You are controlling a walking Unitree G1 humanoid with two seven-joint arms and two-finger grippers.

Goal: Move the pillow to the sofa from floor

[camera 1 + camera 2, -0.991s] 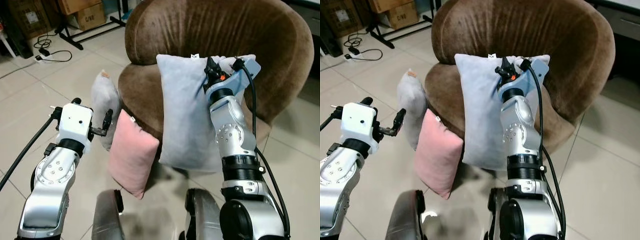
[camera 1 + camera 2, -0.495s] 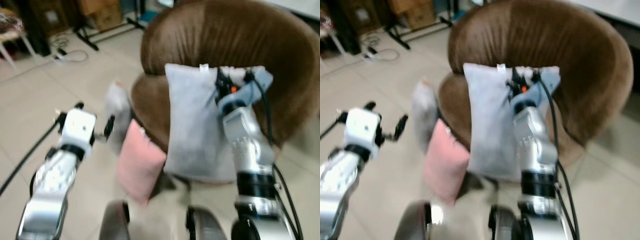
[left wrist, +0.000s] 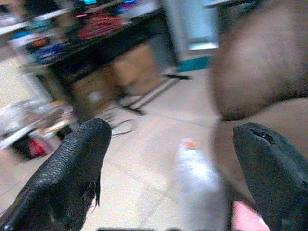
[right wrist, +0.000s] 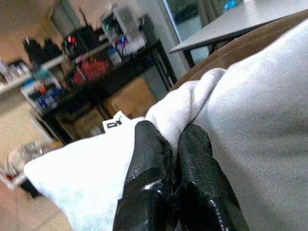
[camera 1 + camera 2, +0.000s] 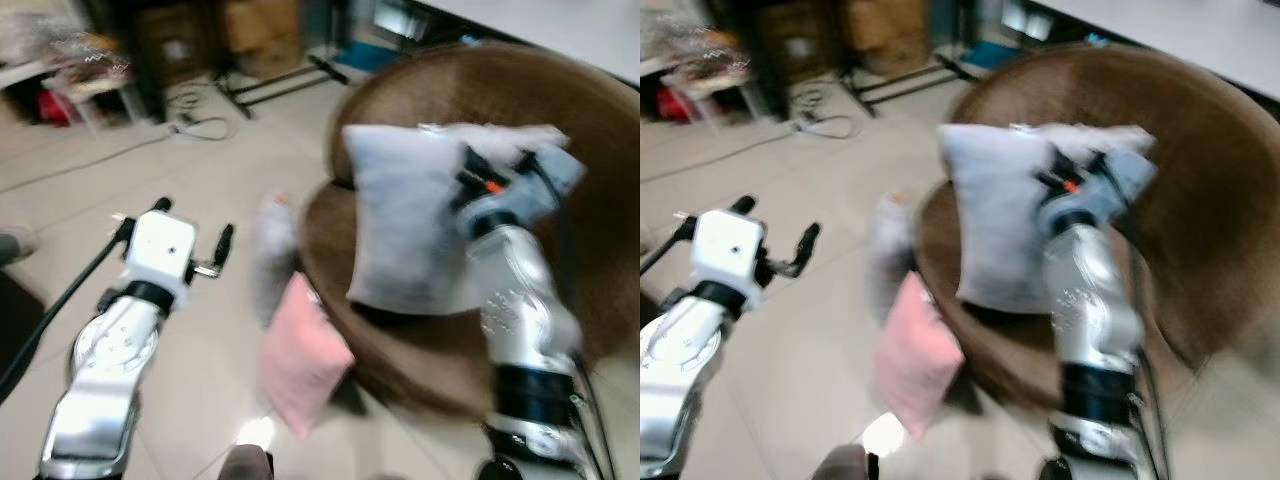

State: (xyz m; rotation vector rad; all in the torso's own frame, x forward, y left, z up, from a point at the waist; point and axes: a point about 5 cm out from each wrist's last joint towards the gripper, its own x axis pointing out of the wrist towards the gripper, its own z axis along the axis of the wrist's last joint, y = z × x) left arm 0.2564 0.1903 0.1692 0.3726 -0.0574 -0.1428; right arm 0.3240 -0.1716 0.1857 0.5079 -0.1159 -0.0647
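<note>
My right gripper [image 4: 175, 159] pinches the top edge of the pale grey pillow [image 5: 405, 235], fingers closed tight on a fold of fabric. The pillow hangs lifted over the seat of the brown sofa [image 5: 560, 150], its lower edge at the cushion. My left gripper [image 3: 168, 178] is raised over the tiled floor [image 5: 150, 190], fingers spread wide and empty. A pink pillow [image 5: 300, 365] and a second grey pillow [image 5: 268, 255] lean against the sofa's front on the floor. The head views are blurred.
</note>
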